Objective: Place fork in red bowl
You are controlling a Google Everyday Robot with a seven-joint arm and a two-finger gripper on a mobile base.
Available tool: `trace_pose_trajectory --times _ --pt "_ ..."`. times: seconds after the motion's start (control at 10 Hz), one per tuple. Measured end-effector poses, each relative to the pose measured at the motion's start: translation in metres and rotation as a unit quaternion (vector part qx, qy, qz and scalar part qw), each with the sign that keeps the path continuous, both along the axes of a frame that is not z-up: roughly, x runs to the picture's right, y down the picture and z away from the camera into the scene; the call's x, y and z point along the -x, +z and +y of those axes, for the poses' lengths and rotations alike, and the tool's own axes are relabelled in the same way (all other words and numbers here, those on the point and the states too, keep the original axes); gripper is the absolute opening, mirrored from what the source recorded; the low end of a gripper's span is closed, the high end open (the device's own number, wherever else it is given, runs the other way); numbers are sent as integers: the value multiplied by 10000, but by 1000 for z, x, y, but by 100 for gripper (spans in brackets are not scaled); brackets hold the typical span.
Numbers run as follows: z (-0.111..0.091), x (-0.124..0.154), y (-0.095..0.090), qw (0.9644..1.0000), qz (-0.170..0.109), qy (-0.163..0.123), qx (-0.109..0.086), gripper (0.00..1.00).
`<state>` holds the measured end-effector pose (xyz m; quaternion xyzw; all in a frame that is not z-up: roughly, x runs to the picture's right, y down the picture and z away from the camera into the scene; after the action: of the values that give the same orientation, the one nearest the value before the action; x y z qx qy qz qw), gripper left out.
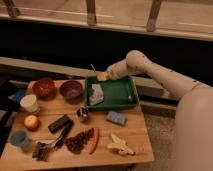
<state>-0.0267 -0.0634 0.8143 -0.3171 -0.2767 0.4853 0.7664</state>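
Note:
My gripper (102,76) hangs over the back left corner of the green tray (121,101), at the end of the white arm that reaches in from the right. It is shut on the fork (93,68), a thin silvery sliver sticking up and to the left from the fingers. The red bowl (44,87) stands at the table's back left, well left of the gripper and empty. The purple bowl (71,90) stands between the red bowl and the tray.
A crumpled white wrapper (96,94) lies in the tray. On the wooden table (135,135) are a white cup (30,103), an orange fruit (31,122), a blue cup (19,139), a black-handled tool (60,123), a small can (82,114), a blue sponge (116,118), grapes (77,142), a red chili (95,140) and a banana (120,145).

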Motion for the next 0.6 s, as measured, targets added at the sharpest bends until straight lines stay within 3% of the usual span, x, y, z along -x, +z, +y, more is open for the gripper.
trace_pose_trajectory --times 0.2,0.3,0.6 --pt "7 44 -20 9980 -482 -380 -169 0" --pt "8 71 -27 9949 -800 -575 -197 0" --pt "12 116 -44 9864 -1294 -967 -310 0"
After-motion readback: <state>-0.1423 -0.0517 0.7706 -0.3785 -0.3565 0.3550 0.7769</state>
